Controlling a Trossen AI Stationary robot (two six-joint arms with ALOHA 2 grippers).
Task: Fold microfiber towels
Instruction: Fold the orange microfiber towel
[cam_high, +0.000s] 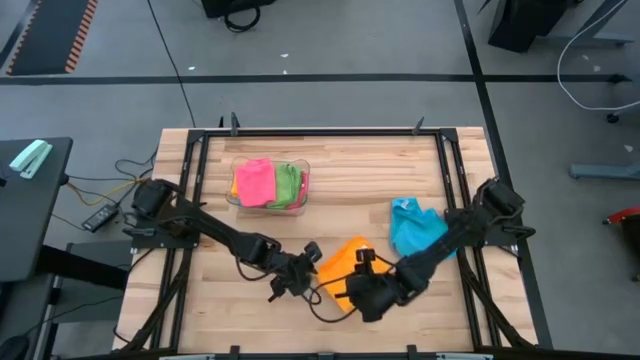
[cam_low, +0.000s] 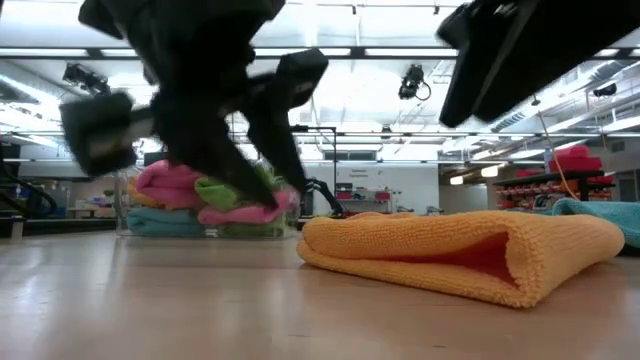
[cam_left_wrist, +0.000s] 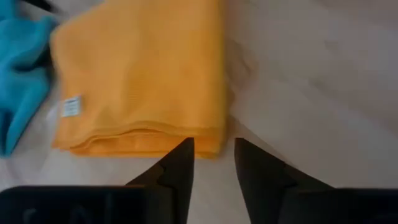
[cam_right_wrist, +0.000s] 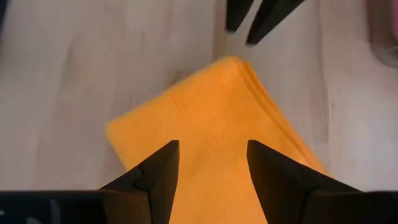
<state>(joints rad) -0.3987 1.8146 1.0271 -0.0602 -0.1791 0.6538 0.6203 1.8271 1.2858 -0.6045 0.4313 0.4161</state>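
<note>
A soft, ribbed orange microfiber towel (cam_high: 343, 262), folded into a thick rectangle, lies near the wooden desk's (cam_high: 330, 185) front edge. Left gripper (cam_left_wrist: 211, 163) jaws part-open and empty; right gripper (cam_right_wrist: 211, 165) jaws part-open, empty above it.

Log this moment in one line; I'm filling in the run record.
orange towel: folded, on table | left fingers: open, at its corner | right fingers: open, above it
</note>
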